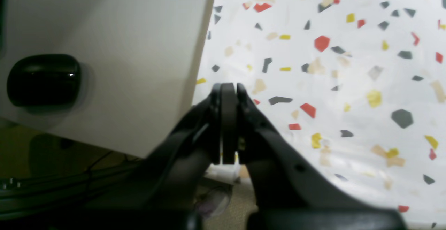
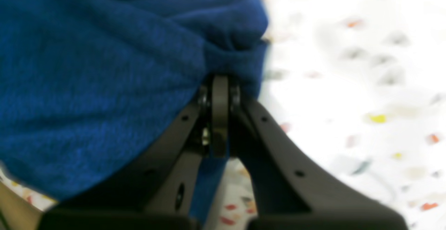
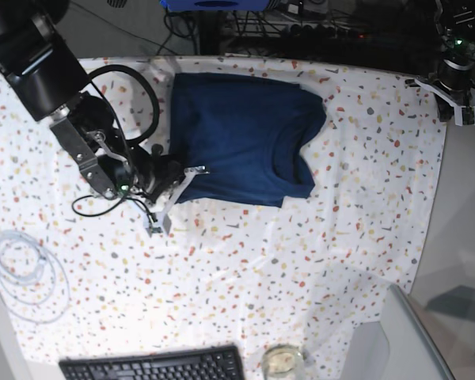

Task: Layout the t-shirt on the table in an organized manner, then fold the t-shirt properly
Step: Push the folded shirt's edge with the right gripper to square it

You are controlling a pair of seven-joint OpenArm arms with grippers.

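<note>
The dark navy t-shirt [image 3: 237, 134] lies partly spread on the far middle of the speckled table [image 3: 245, 269], its neck opening towards the right. My right gripper [image 3: 176, 176] is shut on the shirt's near left edge. In the right wrist view the gripper [image 2: 220, 80] pinches bunched blue fabric [image 2: 87, 76], which hangs to its left. My left gripper [image 3: 457, 93] is at the table's far right corner, away from the shirt. In the left wrist view it [image 1: 229, 85] is shut and empty over the table edge [image 1: 313, 83].
A keyboard [image 3: 154, 366] and a glass [image 3: 281, 360] sit at the near edge. A coil of clear cable [image 3: 24, 273] lies near left. A plain pale surface [image 1: 122, 48] with a black object [image 1: 43, 80] is beside the left gripper.
</note>
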